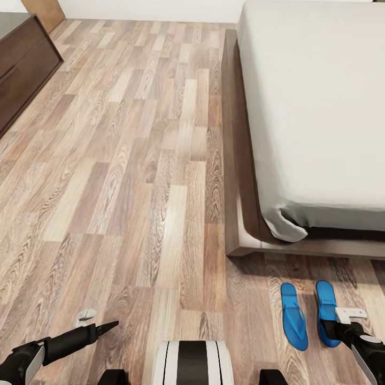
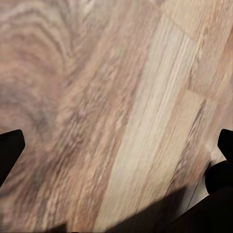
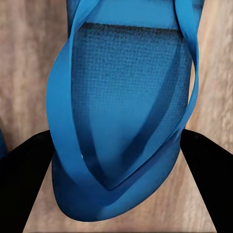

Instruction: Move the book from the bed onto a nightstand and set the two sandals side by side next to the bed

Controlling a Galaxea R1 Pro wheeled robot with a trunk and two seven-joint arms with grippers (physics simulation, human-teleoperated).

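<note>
Right end effector (image 3: 116, 160) straddles one blue sandal (image 3: 126, 111), fingers spread, seemingly clamped; no writing legible.

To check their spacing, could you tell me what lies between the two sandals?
Only bare wood-plank floor separates the left sandal from the right sandal, per the head view.

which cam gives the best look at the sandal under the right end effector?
Right wrist view: that sandal is seen close up, straps and textured footbed sharp, between the right end effector fingers. The head view has it small on the floor beside the other sandal, its near end hidden by the arm. Left wrist view: floor planks.
</note>
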